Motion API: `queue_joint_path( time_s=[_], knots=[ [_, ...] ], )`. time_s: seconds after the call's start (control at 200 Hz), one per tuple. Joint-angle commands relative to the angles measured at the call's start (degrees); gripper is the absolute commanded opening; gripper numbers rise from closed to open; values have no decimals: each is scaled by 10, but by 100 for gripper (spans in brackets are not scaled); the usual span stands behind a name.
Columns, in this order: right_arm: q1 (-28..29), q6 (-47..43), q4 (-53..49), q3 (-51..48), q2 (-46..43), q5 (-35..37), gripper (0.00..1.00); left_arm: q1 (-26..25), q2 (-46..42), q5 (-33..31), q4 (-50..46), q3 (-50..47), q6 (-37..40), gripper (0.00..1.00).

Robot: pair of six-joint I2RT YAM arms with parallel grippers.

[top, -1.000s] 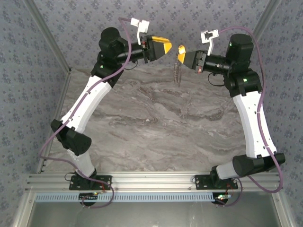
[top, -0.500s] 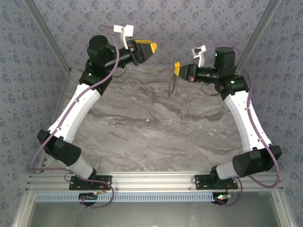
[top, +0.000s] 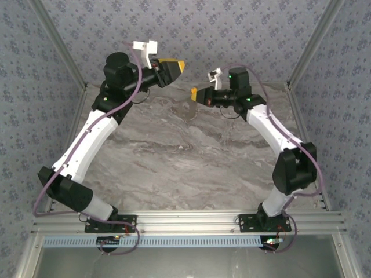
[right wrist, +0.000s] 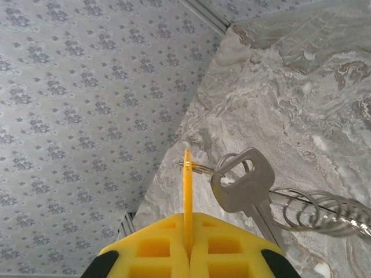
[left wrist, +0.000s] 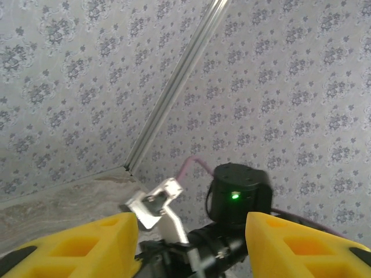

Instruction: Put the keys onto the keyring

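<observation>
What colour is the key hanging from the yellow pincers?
Plain silvery grey metal. The key shows best in the right wrist view.

Silver key, keyring; yellow right end effector; grey-veined table; floral walls.

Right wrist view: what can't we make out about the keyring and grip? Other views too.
- Right wrist: keyring coil cut off by right edge; key blade end hidden behind right gripper.
- Right wrist: orange sliver in the shut fingers is edge-on, shape unclear.
- Top external: keyring and key too small to separate.
- Left wrist: left gripper fingers cut by bottom edge.
</observation>
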Motion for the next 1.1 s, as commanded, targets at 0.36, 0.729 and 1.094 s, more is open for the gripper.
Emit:
queue_joint_path(
  time_s=[0.36, 0.729, 1.094],
  knots=[
    [53, 100, 206, -117, 96, -25, 0, 12, -34, -19, -4, -39, 8, 52],
    [95, 82, 191, -256, 61, -19, 0, 26, -30, -9, 14, -53, -7, 52],
    [129, 80, 185, -287, 89, -14, 0, 32, -16, -1, 31, -53, -20, 52]
  ],
)
